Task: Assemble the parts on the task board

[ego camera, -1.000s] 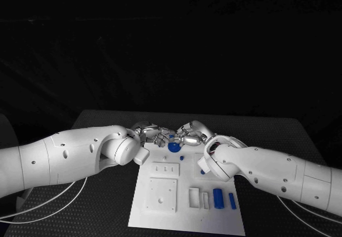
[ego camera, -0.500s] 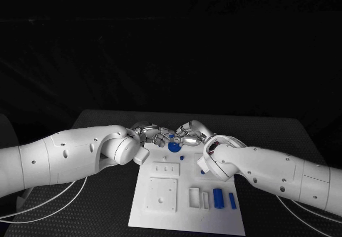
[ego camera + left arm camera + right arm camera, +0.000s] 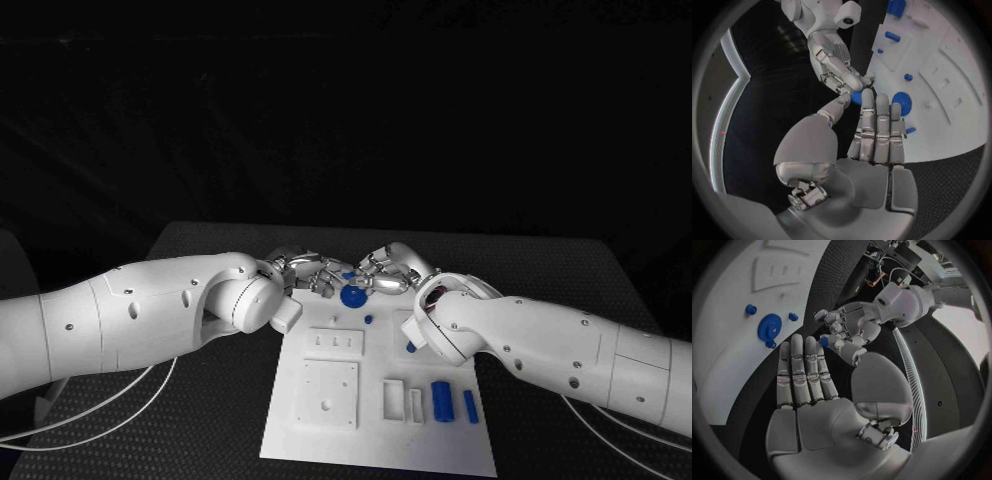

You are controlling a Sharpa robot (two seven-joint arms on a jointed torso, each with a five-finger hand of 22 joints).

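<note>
Both hands meet over the far end of the white task board [image 3: 335, 432]. My left hand [image 3: 303, 270] pinches a small blue part [image 3: 856, 96] between thumb and fingertips; the right wrist view shows the same part [image 3: 824, 341] in that hand [image 3: 848, 330]. My right hand [image 3: 387, 272] also grips this part, its fingers [image 3: 804, 370] straight, and its fingertips [image 3: 851, 80] press on the pinched part. Just below the hands a round blue disc [image 3: 352, 295] sits in the board, with small blue pegs [image 3: 751, 309] around it.
Nearer on the board lie a thick blue cylinder [image 3: 441, 400] and a thinner blue rod [image 3: 470, 406], beside white raised blocks [image 3: 329, 392]. Two more small blue pegs [image 3: 368, 320] stand mid-board. White cables [image 3: 87, 420] trail over the table's left side.
</note>
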